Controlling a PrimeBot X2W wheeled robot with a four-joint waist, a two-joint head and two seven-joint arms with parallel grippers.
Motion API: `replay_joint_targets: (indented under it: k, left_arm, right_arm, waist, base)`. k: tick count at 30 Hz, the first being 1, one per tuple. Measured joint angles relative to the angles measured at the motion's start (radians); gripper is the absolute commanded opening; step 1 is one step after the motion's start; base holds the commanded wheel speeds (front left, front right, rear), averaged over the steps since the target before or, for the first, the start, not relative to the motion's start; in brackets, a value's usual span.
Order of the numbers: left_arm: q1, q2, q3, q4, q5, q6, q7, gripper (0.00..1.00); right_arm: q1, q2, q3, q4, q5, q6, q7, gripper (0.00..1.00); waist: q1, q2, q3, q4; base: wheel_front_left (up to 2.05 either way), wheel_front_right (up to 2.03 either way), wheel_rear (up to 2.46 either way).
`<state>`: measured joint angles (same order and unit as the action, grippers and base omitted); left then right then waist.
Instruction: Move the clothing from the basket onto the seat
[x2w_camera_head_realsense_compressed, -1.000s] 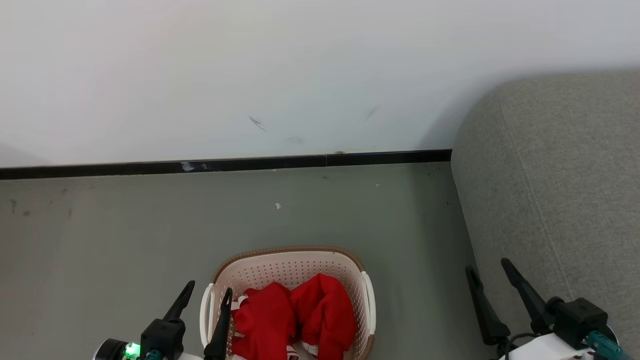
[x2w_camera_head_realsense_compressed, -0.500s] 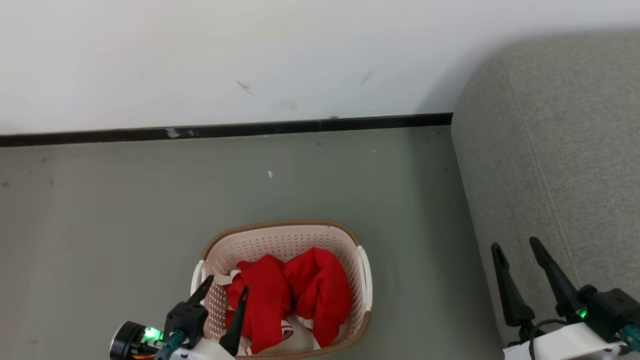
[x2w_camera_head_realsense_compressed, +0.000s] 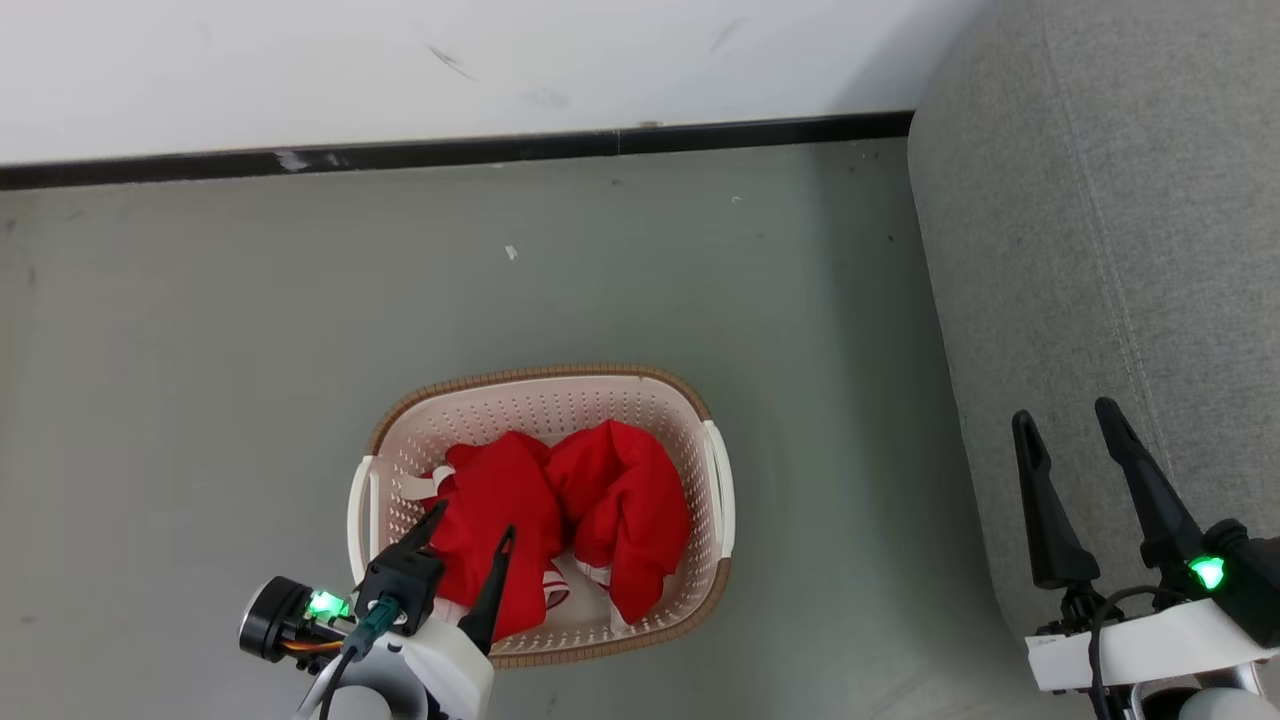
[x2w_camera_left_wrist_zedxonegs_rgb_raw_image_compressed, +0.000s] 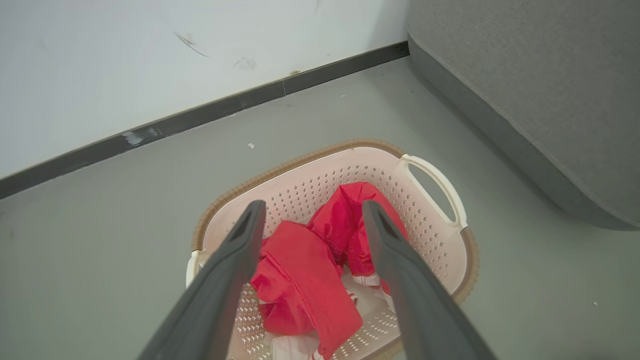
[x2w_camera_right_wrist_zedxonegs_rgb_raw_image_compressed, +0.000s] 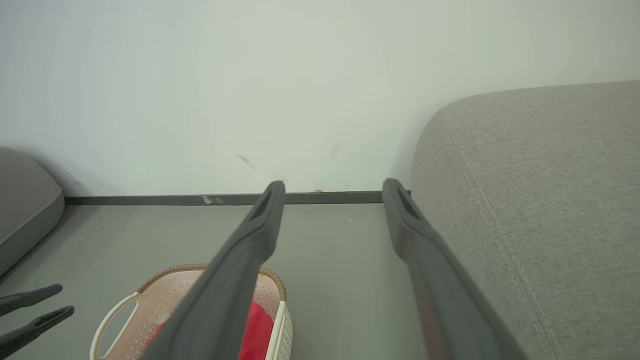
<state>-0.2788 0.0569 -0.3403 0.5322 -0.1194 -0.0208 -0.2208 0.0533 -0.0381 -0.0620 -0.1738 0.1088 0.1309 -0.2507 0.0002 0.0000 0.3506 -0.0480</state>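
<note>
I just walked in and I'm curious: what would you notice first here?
The bright red fabric clothing pops out, bunched in the cream-white perforated plastic basket with a brown rim on the grey floor. The left gripper hovers over it, dark fingers spread. A big grey fabric sofa stands to the right.

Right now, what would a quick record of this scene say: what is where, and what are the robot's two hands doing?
basket: cream perforated laundry basket with brown rim, on the grey floor, apart from the sofa
clothing: two red garments with white trim, crumpled inside the laundry basket
seat: grey fabric sofa, no clothing on the part in view
left hand: open, empty, poised over the nearer red garment
right hand: open, empty, near the sofa's edge
progress: nothing moved yet
</note>
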Motion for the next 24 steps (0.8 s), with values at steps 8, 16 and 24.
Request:
replay_joint_targets:
  k: [8,16,24]
  left_arm:
    - [-0.086,-0.006,-0.027,0.062,0.016,-0.001,0.000,1.00]
    - [-0.159,-0.012,-0.052,0.120,0.050,-0.007,0.000,1.00]
    - [-0.215,-0.015,-0.067,0.174,0.063,-0.008,0.000,1.00]
  right_arm:
    - [-0.062,0.000,-0.001,-0.031,0.006,0.000,0.000,1.00]
    - [-0.126,0.000,-0.011,-0.053,0.016,0.000,0.000,1.00]
    - [-0.179,-0.001,-0.010,-0.067,0.024,0.000,0.000,1.00]
  waist:
    - [0.0000,0.0000,0.102,-0.016]
    - [0.0000,0.0000,0.199,-0.034]
    - [0.0000,0.0000,0.274,-0.051]
  base:
    - [0.00,0.00,0.00]
    - [0.00,0.00,0.00]
    - [0.00,0.00,0.00]
